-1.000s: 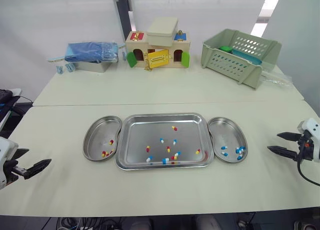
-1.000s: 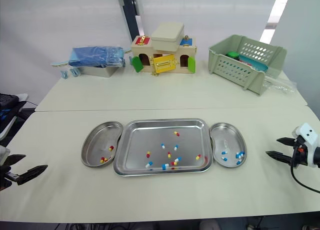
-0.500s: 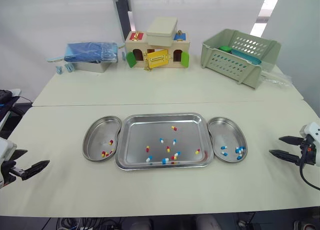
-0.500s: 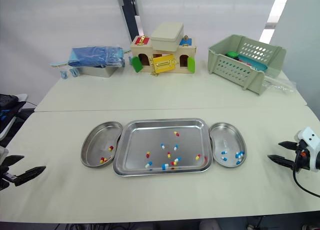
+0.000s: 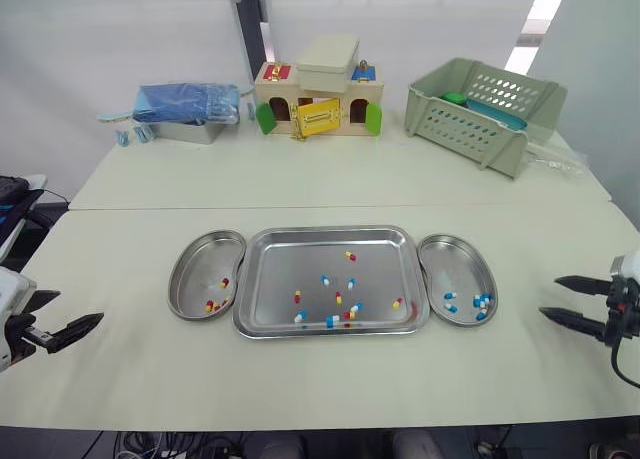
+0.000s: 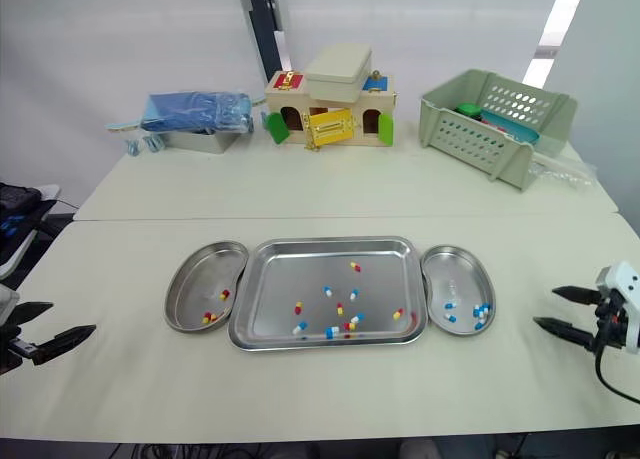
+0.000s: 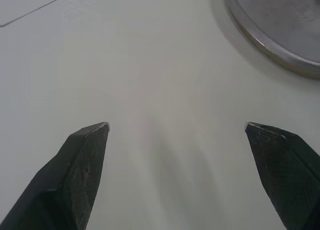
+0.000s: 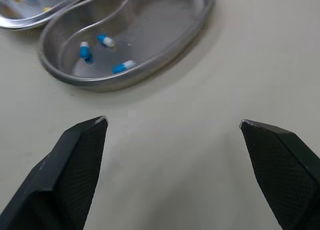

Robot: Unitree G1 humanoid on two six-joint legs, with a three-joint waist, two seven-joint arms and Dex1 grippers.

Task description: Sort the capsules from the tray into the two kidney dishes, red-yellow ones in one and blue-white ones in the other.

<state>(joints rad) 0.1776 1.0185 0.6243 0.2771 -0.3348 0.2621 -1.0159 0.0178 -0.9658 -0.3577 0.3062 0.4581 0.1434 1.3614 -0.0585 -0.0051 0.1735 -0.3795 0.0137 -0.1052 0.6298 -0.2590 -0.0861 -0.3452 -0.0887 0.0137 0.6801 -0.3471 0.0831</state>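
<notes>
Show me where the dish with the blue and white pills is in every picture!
Left eye view: blue-white dish right of centre, beside the tray's right edge.
Right eye view: same place, right of the tray.
Right wrist view: just beyond the fingers, at.
Left wrist view: a steel rim, probably the other dish.
Shared landmark: the tray.

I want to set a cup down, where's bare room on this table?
Bare: the wide band between the tray and the toy house, basket and blue bag behind; also the near strip before the tray. Crowded: left dish and right dish hug the tray.
</notes>
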